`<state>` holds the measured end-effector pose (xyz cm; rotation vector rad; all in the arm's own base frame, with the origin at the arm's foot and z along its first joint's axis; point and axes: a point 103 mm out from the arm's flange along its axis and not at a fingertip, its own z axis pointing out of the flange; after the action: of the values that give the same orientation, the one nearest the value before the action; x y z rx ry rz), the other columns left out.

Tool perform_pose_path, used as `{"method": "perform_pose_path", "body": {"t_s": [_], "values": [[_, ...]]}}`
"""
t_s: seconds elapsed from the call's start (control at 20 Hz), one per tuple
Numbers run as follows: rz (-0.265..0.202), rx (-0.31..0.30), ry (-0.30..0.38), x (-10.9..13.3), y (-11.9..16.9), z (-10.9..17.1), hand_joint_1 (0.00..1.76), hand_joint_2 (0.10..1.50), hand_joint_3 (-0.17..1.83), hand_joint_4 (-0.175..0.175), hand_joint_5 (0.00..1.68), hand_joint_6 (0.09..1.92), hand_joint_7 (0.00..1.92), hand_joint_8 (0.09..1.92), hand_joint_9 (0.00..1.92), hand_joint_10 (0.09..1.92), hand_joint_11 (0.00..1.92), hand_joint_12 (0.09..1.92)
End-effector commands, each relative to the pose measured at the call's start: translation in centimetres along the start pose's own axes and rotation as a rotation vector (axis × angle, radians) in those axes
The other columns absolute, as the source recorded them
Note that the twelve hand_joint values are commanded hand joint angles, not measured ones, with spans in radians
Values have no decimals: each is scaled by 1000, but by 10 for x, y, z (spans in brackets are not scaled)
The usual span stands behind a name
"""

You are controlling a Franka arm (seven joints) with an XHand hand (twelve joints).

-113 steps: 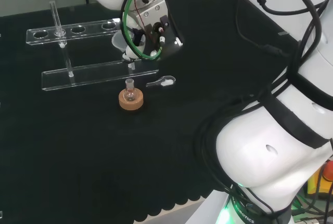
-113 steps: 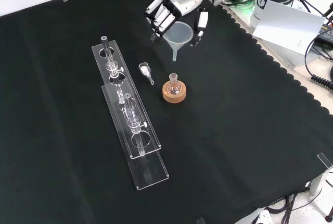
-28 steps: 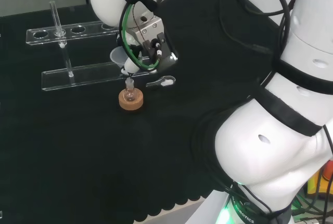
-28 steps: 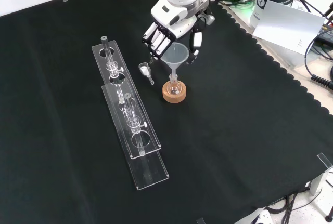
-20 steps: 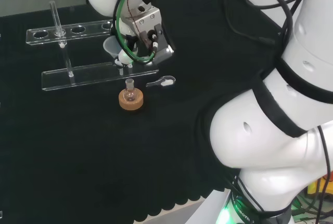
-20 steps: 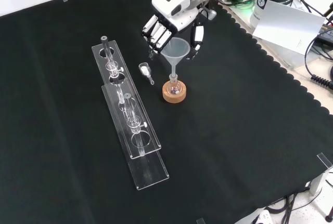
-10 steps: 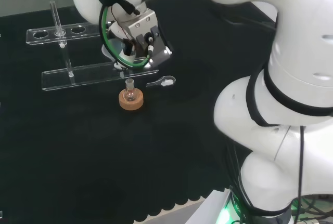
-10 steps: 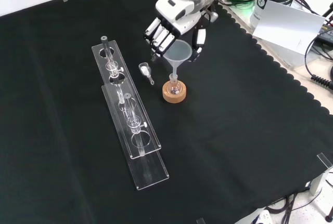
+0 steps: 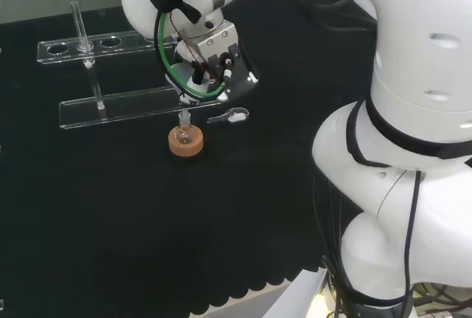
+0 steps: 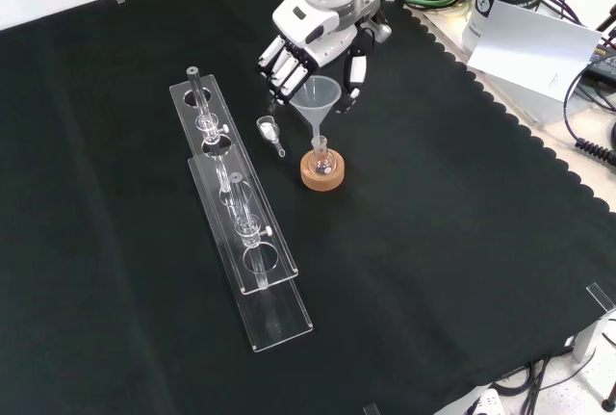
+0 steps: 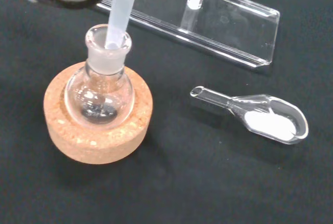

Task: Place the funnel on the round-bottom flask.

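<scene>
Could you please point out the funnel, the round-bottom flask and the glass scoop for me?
funnel (image 10: 315, 96), front view, on its cone wall.
round-bottom flask (image 11: 100, 96), wrist view, on its round bulb.
glass scoop (image 11: 270, 121), wrist view, on its bowl holding white powder.

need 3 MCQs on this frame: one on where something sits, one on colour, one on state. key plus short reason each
1. Where is the funnel's stem tip?
A. In the mouth of the round-bottom flask
B. Flat on the cloth
C. In a rack hole

2. What colour is the powder in the glass scoop?
A. Red
B. White
C. Blue

3. How is the hand at the funnel?
A. Open, away from it
B. Fingers and thumb curled round its cone
C. Flat on its rim

Key: 1 A, the wrist view shows the stem inside the flask's neck on the cork ring. 2 B, a white heap lies in the scoop's bowl. 3 B, the front view shows fingers on one side of the cone and thumb on the other.
</scene>
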<state>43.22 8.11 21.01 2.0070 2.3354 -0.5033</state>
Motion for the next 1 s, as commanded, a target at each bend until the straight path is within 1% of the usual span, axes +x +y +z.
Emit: {"method": "perform_pose_path", "body": {"t_s": [0.05,0.3,0.55,0.7,0.9,1.0], "values": [[-18,-108,-25,12,-7,-51,759,663,553,-72,439,204,373,874,671,747,308,1330],[-2,-91,-36,13,-9,-48,759,663,553,-72,439,203,375,873,671,747,309,1330],[-10,-84,-38,15,-9,-44,759,663,553,-72,439,203,376,872,671,746,310,1330],[-3,-83,-45,15,-9,-45,759,663,553,-72,439,202,376,871,671,746,310,1330],[-10,-87,-35,9,-9,-47,759,663,553,-72,439,202,376,870,671,745,311,1330],[4,-83,-39,9,-9,-46,758,663,553,-72,439,202,376,870,672,745,311,1330]]}}
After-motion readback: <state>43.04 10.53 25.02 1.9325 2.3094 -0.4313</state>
